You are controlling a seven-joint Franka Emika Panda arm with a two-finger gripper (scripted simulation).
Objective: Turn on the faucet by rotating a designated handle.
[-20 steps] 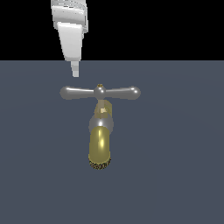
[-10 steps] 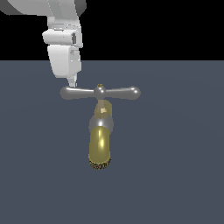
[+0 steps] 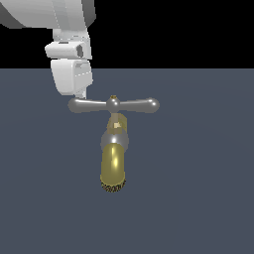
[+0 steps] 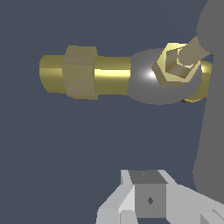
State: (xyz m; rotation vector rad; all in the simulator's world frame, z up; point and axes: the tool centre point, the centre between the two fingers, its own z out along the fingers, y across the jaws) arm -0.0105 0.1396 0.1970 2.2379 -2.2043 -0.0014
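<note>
Faucet point(image 3: 114, 149) on dark grey floor point(image 3: 198, 198), gripper point(image 3: 83, 94) at handle point(image 3: 114, 104).
Handle: silver crossbar, level across the faucet top, above the gold spout point(image 3: 113, 171). Gripper: white, its tip right at the arm on the exterior view's left; contact unclear, and whether its fingers are apart or together cannot be made out. Arm cut off by frame top. Wrist view: handle point(image 4: 212, 109) shows only as a blurred grey bar at frame edge.

The faucet point(image 3: 114, 149) is being shown on a flat grey surface, its gold-brass spout point(image 3: 113, 171) pointing toward the camera, a silver collar point(image 4: 162, 78) joining it to the brass stem. The silver handle point(image 3: 113, 104) is lying level across the stem's top, both tapered arms extending sideways.
</note>
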